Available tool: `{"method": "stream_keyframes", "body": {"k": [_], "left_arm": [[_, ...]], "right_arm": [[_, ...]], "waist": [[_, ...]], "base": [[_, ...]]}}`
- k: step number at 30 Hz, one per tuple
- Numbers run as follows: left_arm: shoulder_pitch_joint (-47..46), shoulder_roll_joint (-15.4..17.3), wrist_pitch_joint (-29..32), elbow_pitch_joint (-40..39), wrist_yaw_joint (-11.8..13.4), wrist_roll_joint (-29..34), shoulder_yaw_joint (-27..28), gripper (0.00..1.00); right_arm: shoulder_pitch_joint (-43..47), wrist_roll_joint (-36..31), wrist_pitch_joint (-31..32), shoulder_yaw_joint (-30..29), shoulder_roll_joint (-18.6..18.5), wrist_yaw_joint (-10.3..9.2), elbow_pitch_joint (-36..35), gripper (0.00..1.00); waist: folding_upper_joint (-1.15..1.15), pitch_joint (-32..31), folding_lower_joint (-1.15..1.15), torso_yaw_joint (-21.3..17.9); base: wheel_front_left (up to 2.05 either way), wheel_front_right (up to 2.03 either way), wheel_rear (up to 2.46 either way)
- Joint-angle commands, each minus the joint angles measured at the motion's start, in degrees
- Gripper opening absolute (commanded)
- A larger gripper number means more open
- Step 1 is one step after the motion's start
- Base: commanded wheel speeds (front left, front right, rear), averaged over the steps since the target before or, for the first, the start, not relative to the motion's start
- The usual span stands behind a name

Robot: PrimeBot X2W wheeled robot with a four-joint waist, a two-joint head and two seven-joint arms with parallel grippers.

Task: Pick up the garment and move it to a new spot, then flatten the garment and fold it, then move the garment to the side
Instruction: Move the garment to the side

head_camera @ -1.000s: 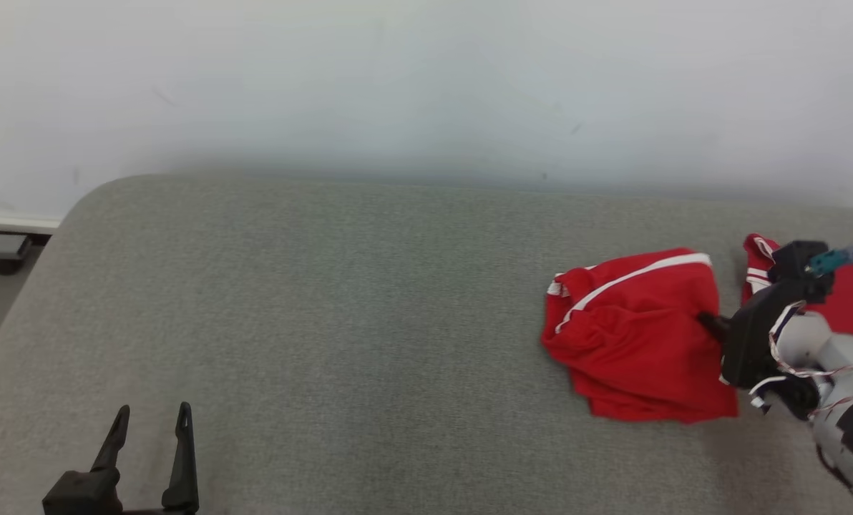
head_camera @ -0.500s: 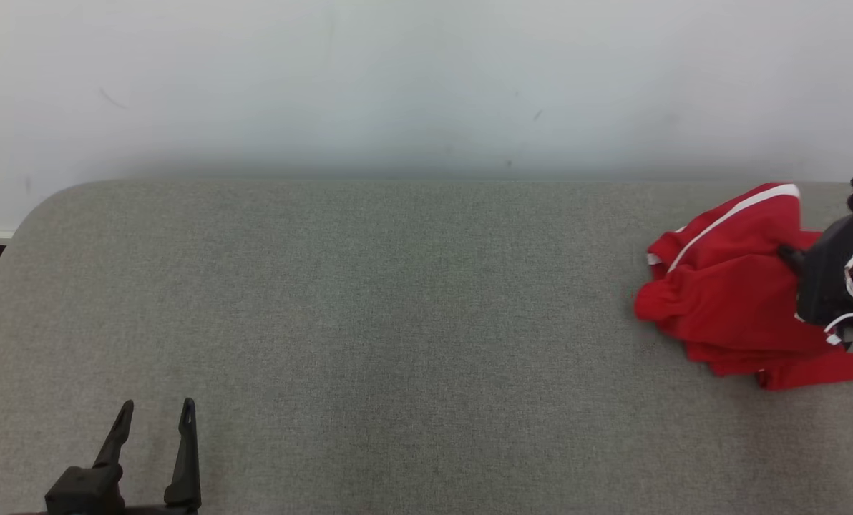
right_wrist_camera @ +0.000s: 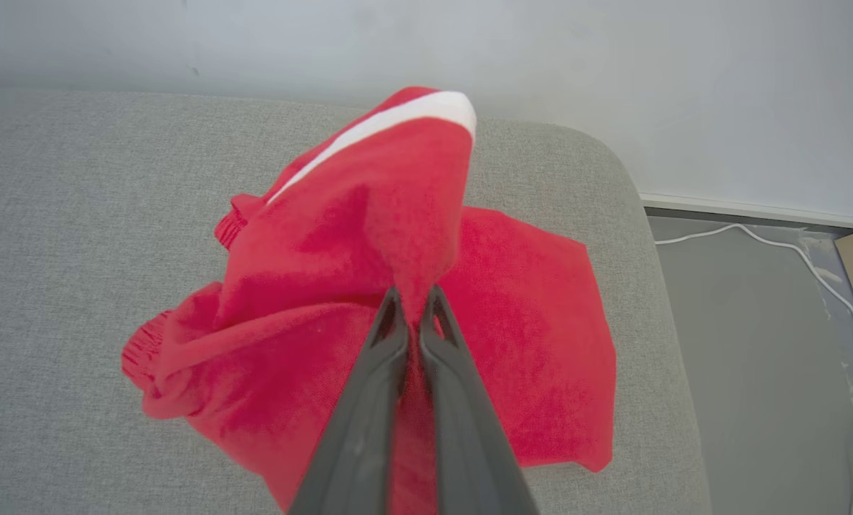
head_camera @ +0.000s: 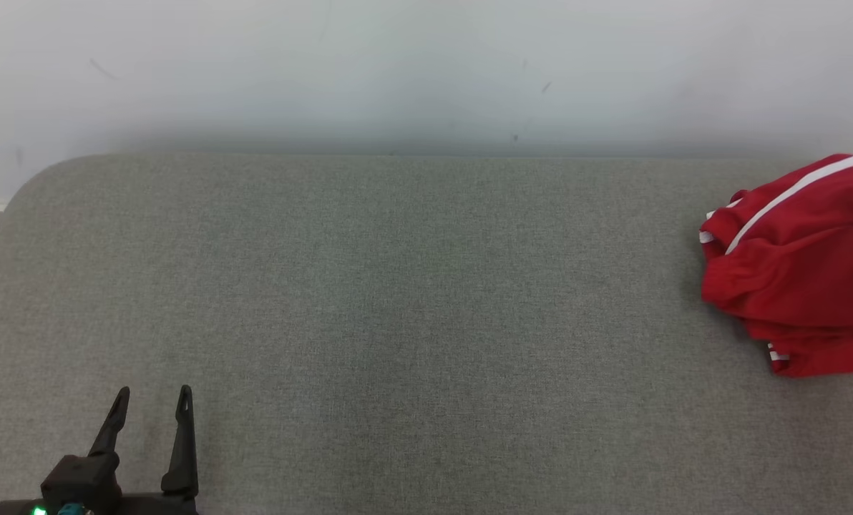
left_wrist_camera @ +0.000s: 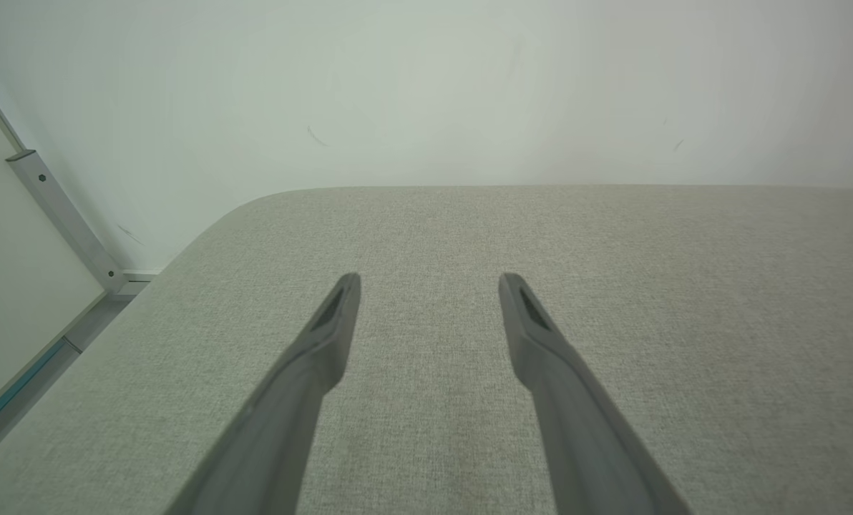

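The garment is red with a white stripe and lies bunched at the far right of the grey padded surface. In the right wrist view my right gripper is shut on a raised fold of the garment, and the cloth hangs from that fold in a peak and spreads onto the surface below. My left gripper stands open at the lower left over bare fabric, far from the garment. Nothing is between its two fingers in the left wrist view.
A pale wall runs behind the surface. The surface's rounded right end lies just beyond the garment, with grey floor and a white cable past it. A metal frame bar stands off the left end.
My right gripper has carried the garment to the right, toward the surface's end, and the arm has slid out past the head view's right edge. The head view itself shifted slightly. The left gripper stayed put.
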Motion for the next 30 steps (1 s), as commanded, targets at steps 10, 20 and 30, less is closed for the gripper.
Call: {"method": "stream_keyframes", "body": {"k": [10, 20, 30], "left_arm": [[-1.73, 0.24, -0.41, -0.12, -0.30, 0.10, -0.27, 1.00], [-2.28, 0.28, -0.41, 0.21, -0.35, -0.07, -0.43, 1.00], [-2.81, 0.59, -0.52, 0.24, -0.42, -0.03, -0.58, 1.00]], "right_arm": [[-3.47, -1.46, 1.33, 1.16, -2.50, -0.14, 3.90, 0.00], [-3.28, -1.50, 1.33, 1.03, -3.39, -0.14, 8.48, 0.00], [-3.75, -4.13, 0.83, 2.60, -4.43, -0.14, 10.76, 0.00]], "waist": [[-0.01, 2.12, 0.00, 1.12], [-0.01, 3.27, 0.00, 2.40], [-0.01, 3.78, 0.00, 3.36]], "base": [[0.00, 0.00, 0.00], [0.00, 0.00, 0.00], [0.00, 0.00, 0.00]]}}
